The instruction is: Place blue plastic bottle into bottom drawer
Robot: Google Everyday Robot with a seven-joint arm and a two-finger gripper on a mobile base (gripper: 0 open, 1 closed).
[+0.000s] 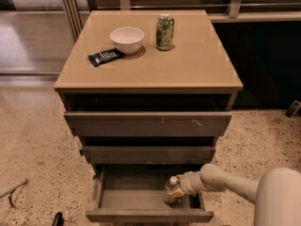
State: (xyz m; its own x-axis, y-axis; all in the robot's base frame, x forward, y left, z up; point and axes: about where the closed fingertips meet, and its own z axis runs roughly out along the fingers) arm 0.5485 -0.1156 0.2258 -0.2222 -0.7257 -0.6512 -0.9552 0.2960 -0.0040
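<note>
**Bottle is down in the drawer; the release comes next**

On the left of the cabinet top (193, 65) you see a dark packet (106, 57), then a white bowl (127, 39), then the green can (164, 32). These three are not part of your task and are well apart from the work below.

Under the top, the two upper drawers are pulled out only a little. The bottom drawer (149, 215) is pulled out much further toward you, and the left part of its floor is bare.

In the right part of this drawer stands the blue plastic bottle (173, 191), upright, with its white cap on top. It looks to be inside the drawer walls, near the front right corner. The gripper (182, 187) is right against the bottle on its right side, and the arm (221, 179) reaches in from the right. The gripper is still clamping the bottle.

My judgement: you are at the placing step, almost at its end. The next move calls for a gentle release and then a slow pull of the gripper up and to the right. Take care not to tip the tall bottle or to hit the drawer above.
</note>
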